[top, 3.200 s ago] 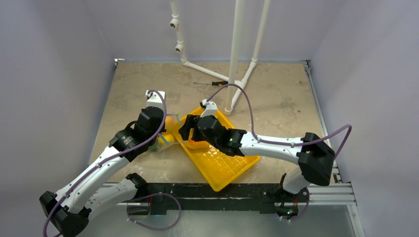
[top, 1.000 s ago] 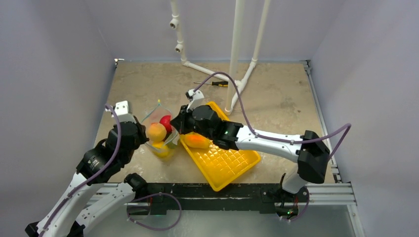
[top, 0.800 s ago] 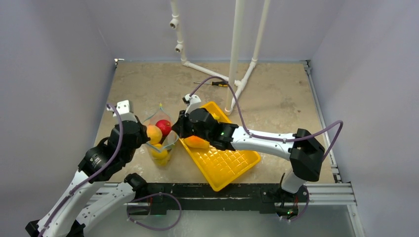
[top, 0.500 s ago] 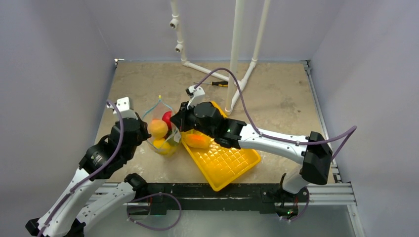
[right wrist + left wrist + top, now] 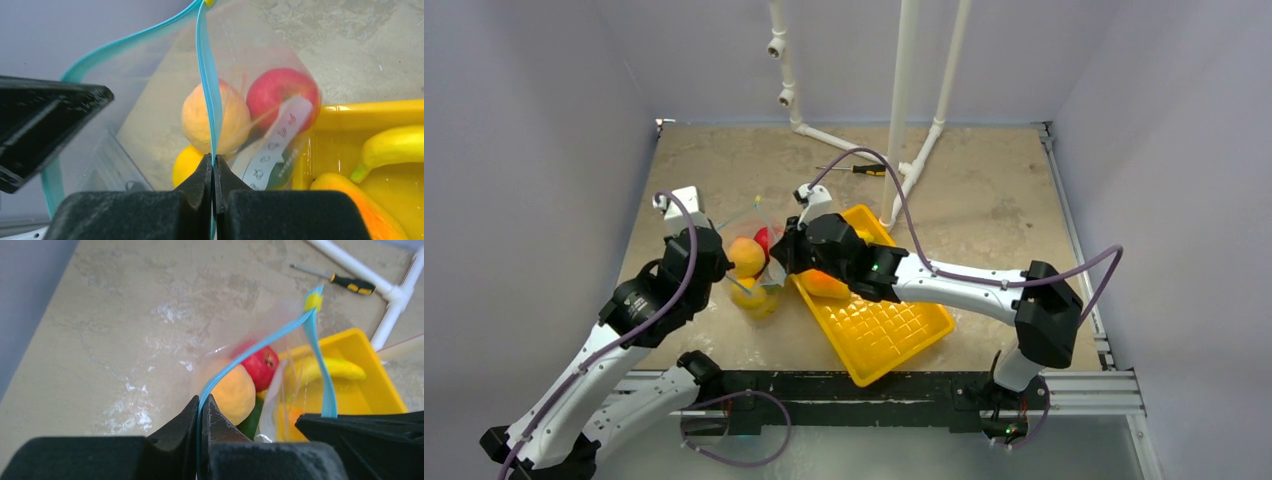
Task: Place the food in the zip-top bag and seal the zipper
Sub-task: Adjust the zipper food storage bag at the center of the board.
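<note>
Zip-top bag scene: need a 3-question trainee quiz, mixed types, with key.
1. True or false: the banana lies in the yellow tray.
2. The right tool is shut on: A banana; B zipper; C yellow tray.
3. Short answer: is the zip-top bag sealed?
Key: 1 true. 2 B. 3 no, its mouth stands open, with the left tool pinching the other side of the zipper.
</note>
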`<state>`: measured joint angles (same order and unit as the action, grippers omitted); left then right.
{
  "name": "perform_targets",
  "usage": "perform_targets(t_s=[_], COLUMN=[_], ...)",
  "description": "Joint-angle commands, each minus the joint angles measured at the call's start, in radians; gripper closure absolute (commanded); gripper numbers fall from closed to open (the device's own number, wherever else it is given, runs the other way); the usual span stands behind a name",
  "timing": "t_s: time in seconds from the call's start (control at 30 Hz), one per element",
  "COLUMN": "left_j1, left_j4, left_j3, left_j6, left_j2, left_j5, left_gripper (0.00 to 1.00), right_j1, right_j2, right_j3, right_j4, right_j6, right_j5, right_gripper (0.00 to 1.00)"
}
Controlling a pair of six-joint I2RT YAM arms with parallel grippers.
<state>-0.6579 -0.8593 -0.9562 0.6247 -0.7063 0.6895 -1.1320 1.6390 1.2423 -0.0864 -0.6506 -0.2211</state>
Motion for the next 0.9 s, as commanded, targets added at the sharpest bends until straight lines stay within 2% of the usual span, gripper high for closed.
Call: perform_targets(t_s=[0.0,0.23,0.53,0.87], left_j1=[-0.005,-0.006,-0.006,-0.006], left_j4=[0.051,0.113,0.209,0.261], left_j3=[-0.123,-0.140,-0.018,0.058], left_j6=[-0.090,-0.179,-0.220,-0.259], left_j2=[-0.039,-0.077,-0.099,-0.082], left_j5=[0.132,0.217,0.168,0.109], left_gripper=[1.00,1.00,1.00,1.00], right_j1=[-0.005,-0.003,-0.003,-0.003], right_j2=[-0.011,0.065,0.188,0.186], right_j3=[0.099,0.172,0.098,0.052], right_j4=[-0.030,-0.041,-0.111,-0.105], right_j6=[0.032,0.045,-0.012,-0.027], right_j5=[-0.025,-0.010,0.053,0.025], right_gripper=[1.00,1.00,1.00,1.00])
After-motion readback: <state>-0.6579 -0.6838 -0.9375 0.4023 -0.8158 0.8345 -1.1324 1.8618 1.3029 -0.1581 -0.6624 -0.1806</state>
